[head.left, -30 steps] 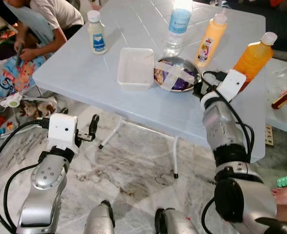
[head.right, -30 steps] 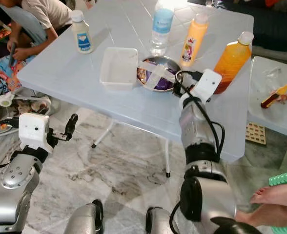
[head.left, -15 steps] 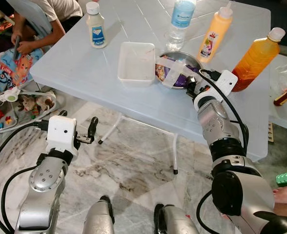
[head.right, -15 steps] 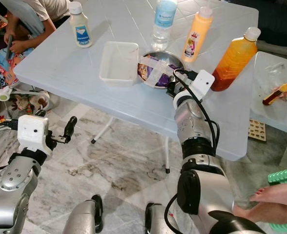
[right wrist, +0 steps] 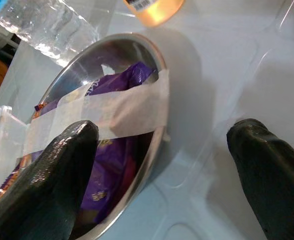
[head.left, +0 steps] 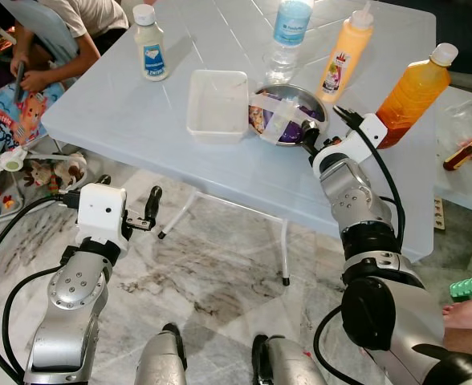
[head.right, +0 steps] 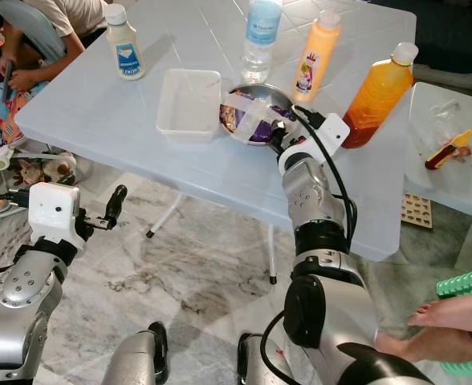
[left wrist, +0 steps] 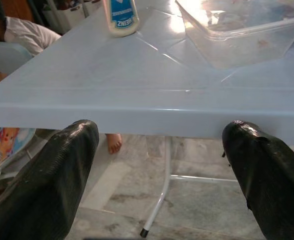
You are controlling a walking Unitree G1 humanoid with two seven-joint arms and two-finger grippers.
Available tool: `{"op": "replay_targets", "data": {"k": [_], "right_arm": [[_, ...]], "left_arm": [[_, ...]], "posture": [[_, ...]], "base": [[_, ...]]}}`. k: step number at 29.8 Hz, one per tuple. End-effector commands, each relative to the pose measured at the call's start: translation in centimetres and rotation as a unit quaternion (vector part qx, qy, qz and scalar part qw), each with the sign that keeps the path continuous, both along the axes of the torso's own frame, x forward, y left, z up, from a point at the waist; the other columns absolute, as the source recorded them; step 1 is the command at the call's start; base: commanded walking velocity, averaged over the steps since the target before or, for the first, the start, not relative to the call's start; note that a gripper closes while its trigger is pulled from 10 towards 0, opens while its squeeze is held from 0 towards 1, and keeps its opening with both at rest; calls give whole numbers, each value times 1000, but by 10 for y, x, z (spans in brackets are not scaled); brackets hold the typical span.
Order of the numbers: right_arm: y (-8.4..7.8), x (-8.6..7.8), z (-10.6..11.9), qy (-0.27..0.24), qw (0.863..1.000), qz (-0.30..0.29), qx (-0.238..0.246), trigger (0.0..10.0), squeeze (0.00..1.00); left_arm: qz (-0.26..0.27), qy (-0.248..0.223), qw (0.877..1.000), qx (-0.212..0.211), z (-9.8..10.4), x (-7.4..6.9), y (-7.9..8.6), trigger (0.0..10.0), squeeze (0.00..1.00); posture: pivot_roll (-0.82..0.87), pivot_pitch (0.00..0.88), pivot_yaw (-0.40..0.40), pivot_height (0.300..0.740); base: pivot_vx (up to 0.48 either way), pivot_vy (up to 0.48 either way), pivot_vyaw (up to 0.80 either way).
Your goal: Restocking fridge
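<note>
Steel bowl [head.left: 288, 115] of purple packets, taped across, is seen on the table [head.left: 132, 120] beside the clear tub [head.left: 217, 105]. The right gripper [right wrist: 162, 165], fingers spread, is poised at its rim. The left gripper [left wrist: 162, 165] is held apart in front of the table edge. A shallow rim pinch could tip the bowl.
</note>
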State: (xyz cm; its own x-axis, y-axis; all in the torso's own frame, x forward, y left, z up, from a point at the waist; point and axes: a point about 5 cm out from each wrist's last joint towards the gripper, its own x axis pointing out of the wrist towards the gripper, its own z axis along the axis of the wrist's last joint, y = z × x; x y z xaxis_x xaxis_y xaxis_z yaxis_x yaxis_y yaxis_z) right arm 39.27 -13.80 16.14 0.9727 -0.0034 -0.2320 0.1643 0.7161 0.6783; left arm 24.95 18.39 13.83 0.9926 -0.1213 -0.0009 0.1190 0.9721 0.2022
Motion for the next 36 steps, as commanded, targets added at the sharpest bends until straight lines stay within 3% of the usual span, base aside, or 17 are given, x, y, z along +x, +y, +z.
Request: {"op": "replay_targets", "data": {"k": [1,4,5,7,8,10,13,23,36], "right_arm": [[17,-4,-13,29,999,41,-21,10000,0],[14,-3,-11,30,994,46,-92,10000,0],[12,-3,-10,21,987,50,-149,10000,0],[10,-4,-11,19,980,57,-188,10000,0],[8,-5,-17,47,978,58,-194,10000,0],[6,-7,-24,83,975,60,-197,10000,0],[6,-9,-27,90,974,63,-200,10000,0],[20,-8,-19,65,974,92,-195,10000,0],[48,-13,-2,58,978,135,-145,10000,0]], "left_arm": [[4,6,1000,4,-3,-1,2,10000,0],[4,7,1000,3,-3,-1,2,10000,0],[4,8,1000,3,-4,-1,1,10000,0],[3,10,1000,3,-5,-1,0,10000,0],[2,13,1000,2,-6,-1,-1,10000,0],[1,14,1000,2,-6,-1,-1,10000,0],[1,14,1000,2,-7,-1,-1,10000,0],[2,14,1000,2,-7,1,-1,10000,0],[6,7,1000,2,-5,4,0,10000,0]], "posture": [[100,192,-42,740],[100,192,-43,740],[97,192,-43,740],[96,193,-43,740],[94,195,-43,740],[92,195,-43,740],[91,196,-43,740],[88,195,-45,740],[80,190,-48,740]], "base": [[0,0,0],[0,0,0],[0,0,0],[0,0,0],[0,0,0],[0,0,0],[0,0,0],[0,0,0],[0,0,0]]}}
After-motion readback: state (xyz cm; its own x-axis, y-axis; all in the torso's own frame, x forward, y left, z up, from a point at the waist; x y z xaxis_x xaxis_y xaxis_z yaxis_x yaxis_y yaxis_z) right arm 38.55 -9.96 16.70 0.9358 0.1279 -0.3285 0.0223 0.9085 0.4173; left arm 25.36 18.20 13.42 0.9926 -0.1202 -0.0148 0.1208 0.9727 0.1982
